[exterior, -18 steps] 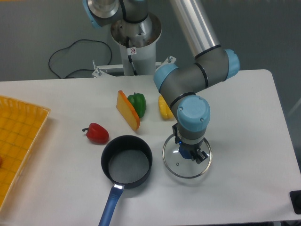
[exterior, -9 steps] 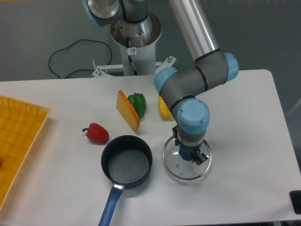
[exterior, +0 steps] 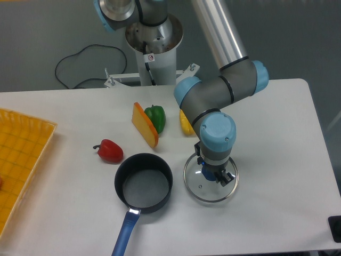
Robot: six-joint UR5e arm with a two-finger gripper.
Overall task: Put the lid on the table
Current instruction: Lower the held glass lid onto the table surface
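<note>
Since the earlier frames, hardly any shift is seen in either gripper (exterior: 214, 176) or lid (exterior: 211, 178); nothing else is displaced.

Nearest the camera, the saucepan (exterior: 143, 184) is seen open, its blue handle pointed at the front edge. Just beside it, on its right as pictured, the lid is found, level or nearly so, low over the table (exterior: 277, 160) or already resting on it; which of the two cannot be told from this view. Directly above the lid's centre the gripper is held, pointing straight down, so the lid lies right below the jaws rather than off to a side. Being round, the lid offers no long axis. The jaws appear closed about the blue knob, but the knob is mostly hidden by the wrist, so the grip is judged rather than plainly seen. The coming move is judged to be a short descent if any gap remains, then an opening of the jaws and a straight lift.

Farther back, a red pepper (exterior: 109, 151), an orange wedge (exterior: 145, 125), a green pepper (exterior: 156, 118) and a yellow piece (exterior: 186, 122) are spread, well apart from the lid. At the left edge a yellow tray (exterior: 21, 160) is seen.
</note>
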